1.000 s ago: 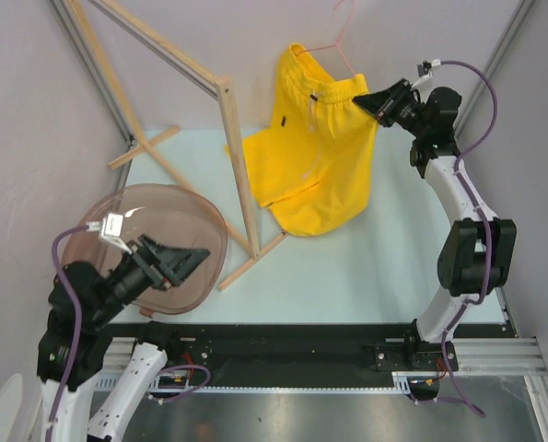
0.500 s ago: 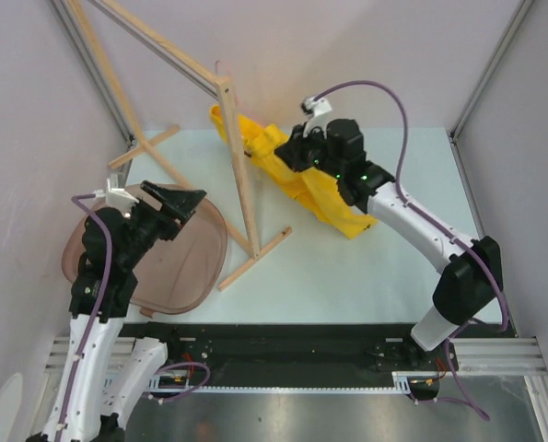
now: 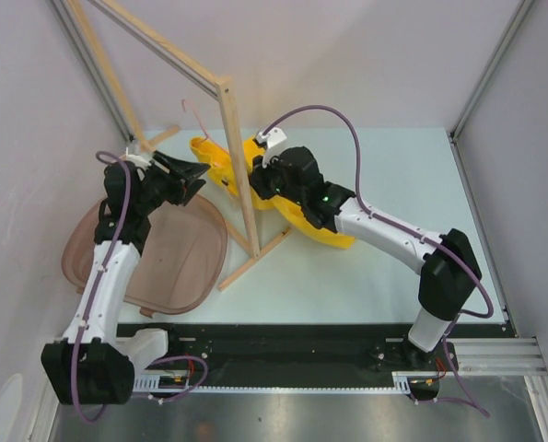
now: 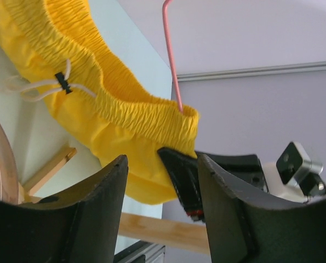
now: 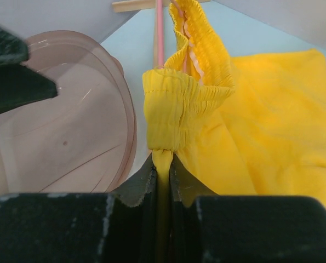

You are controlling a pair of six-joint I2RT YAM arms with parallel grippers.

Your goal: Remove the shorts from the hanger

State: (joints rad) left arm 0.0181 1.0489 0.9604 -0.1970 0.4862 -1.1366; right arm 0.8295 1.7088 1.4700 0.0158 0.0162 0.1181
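The yellow shorts (image 3: 321,224) hang from my right gripper beside the wooden post, their waistband end (image 3: 209,153) reaching left past it. The pink hanger is still inside the waistband, and its hook (image 3: 192,110) sticks up at the left. My right gripper (image 3: 255,181) is shut on the waistband's edge (image 5: 176,98), with the pink wire (image 5: 159,33) just beyond. My left gripper (image 3: 196,175) is open and empty, close to the waistband's left end. In the left wrist view the gripper (image 4: 161,164) faces the shorts (image 4: 113,104), the hanger hook (image 4: 172,60) and the right fingers (image 4: 180,175).
A pale wooden rack (image 3: 233,138) stands between the two arms, its foot (image 3: 255,258) on the table. A brown translucent dish (image 3: 177,267) lies at the left front, also in the right wrist view (image 5: 80,126). Walls close in at left, back and right.
My right gripper has carried the shorts and hanger from the back right down and left to the rack post. My left arm has lowered and reached forward to the waistband.
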